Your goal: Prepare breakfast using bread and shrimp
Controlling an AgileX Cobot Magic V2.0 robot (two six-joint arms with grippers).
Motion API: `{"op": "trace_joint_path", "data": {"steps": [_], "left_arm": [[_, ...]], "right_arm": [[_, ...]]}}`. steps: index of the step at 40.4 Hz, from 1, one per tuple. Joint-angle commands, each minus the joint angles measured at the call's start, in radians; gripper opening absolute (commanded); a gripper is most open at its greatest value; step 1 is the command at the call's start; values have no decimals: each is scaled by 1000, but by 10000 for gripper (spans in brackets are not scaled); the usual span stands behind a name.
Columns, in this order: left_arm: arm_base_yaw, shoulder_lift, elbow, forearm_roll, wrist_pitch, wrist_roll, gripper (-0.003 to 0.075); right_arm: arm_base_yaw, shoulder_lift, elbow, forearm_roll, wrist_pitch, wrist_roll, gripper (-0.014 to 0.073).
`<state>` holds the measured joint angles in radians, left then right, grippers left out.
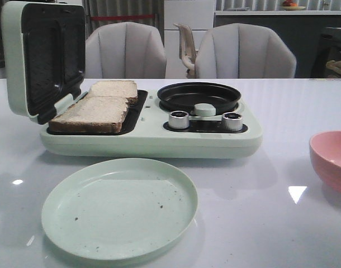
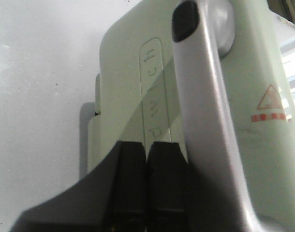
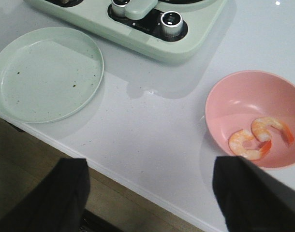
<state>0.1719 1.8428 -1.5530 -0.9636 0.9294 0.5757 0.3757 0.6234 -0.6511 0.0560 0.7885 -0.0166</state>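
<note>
Resting in the pink round bowl, two curled pink-orange shrimp lie between the right gripper's wide-spread fingers; left gripper fingers nearly closed.

The table looks glossy and smooth, the mint sandwich maker satin plastic with shiny metal knobs, and the bread rough and porous.

A round pale-green speckled plate lies on the glossy white tabletop near its edge. Beside it stands the pale-green breakfast maker with two silver knobs. A pink bowl, well apart from the plate, holds two curled orange-pink shrimp. The right pincer stands wide open, its dark fingers apart.
</note>
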Motion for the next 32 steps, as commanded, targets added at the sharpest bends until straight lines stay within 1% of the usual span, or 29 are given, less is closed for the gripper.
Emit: {"op": "trace_joint_path", "data": {"steps": [1,6,10,14,20,28,32], "left_arm": [[-14,-73,-35,-68,32,49,101],[-45,-125,-24,-14,71,78,101],[-72,-190,14,20,69,87,101],[-103,-275,93,22,64,134,101],[-160,-423,233,20,18,186,101],[-268,-599,406,27,-17,217,101],[-343,-673,469,55,-31,217,101]], "right_arm": [[-3,-2,-28,-4,-71,0,622],[-3,-2,-28,-4,-71,0,622],[-3,-2,-28,-4,-71,0,622],[-3,-2,-28,-4,-71,0,622],[-3,-2,-28,-4,-71,0,622],[-3,-2,-28,-4,-71,0,622],[-3,-2,-28,-4,-71,0,622]]}}
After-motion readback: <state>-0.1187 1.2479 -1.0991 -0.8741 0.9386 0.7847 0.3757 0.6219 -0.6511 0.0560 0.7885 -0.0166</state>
